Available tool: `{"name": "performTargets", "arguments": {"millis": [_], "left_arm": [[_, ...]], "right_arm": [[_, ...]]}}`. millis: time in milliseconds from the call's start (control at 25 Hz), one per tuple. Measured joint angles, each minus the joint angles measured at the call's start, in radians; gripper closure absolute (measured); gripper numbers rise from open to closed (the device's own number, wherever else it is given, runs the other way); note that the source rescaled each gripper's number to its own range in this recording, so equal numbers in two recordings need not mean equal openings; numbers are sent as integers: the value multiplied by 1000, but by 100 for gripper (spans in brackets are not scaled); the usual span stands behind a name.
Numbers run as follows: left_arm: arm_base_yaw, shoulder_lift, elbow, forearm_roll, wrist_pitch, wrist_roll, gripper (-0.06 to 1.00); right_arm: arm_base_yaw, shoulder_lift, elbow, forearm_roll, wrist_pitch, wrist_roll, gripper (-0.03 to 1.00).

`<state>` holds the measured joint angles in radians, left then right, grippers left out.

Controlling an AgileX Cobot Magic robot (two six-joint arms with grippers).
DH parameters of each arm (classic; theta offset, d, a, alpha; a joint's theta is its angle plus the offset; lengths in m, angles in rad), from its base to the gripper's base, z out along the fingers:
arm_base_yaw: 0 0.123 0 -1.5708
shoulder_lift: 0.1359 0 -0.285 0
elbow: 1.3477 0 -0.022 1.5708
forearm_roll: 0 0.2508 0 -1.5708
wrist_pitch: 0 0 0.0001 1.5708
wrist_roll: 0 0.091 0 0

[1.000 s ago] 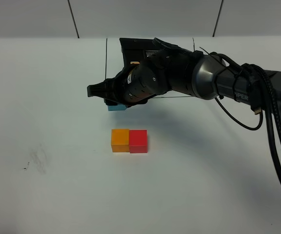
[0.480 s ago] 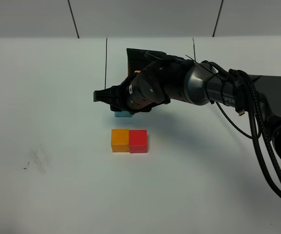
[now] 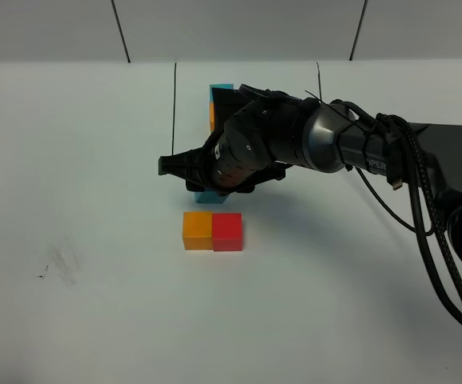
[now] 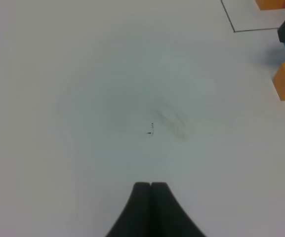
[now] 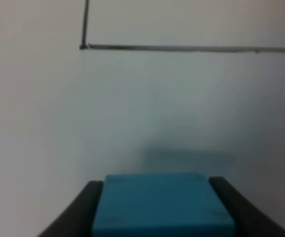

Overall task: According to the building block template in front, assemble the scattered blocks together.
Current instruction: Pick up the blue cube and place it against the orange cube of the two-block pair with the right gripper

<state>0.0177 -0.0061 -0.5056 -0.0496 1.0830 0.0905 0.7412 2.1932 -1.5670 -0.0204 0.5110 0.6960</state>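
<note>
My right gripper (image 3: 184,181) reaches across the middle and is shut on the light blue block (image 3: 206,196). It holds the block just behind the orange block (image 3: 198,230). The right wrist view shows the blue block (image 5: 164,203) filling the gap between the two dark fingers (image 5: 90,203). The orange block and the red block (image 3: 227,232) sit side by side, touching, on the white table. Behind the arm, the template's black frame (image 3: 173,104) holds a blue cube (image 3: 221,86) and an orange cube (image 3: 212,114); the arm hides the rest. My left gripper (image 4: 150,186) is shut and empty.
A faint smudge (image 3: 61,262) marks the table at the left, and the left wrist view shows that smudge (image 4: 172,118) too. The right arm's cables (image 3: 431,216) hang at the right. In the right wrist view the frame line (image 5: 182,48) runs ahead of the held block.
My right gripper has carried the blue block to the right and toward the orange and red pair. This uncovered part of the template cubes. The left gripper has not moved.
</note>
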Motion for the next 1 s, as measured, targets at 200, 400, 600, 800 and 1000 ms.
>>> {"name": "performTargets", "arguments": {"millis": [200, 400, 600, 800, 1000], "left_arm": [[0, 0, 0, 0, 0, 0, 94], [0, 0, 0, 0, 0, 0, 94], [0, 0, 0, 0, 0, 0, 94], [0, 0, 0, 0, 0, 0, 94], [0, 0, 0, 0, 0, 0, 94]], "right_arm": [[0, 0, 0, 0, 33, -7, 53], [0, 0, 0, 0, 16, -15, 53], [9, 0, -4, 1, -3, -19, 53], [10, 0, -4, 7, -4, -19, 53], [10, 0, -4, 10, -10, -19, 53]]}}
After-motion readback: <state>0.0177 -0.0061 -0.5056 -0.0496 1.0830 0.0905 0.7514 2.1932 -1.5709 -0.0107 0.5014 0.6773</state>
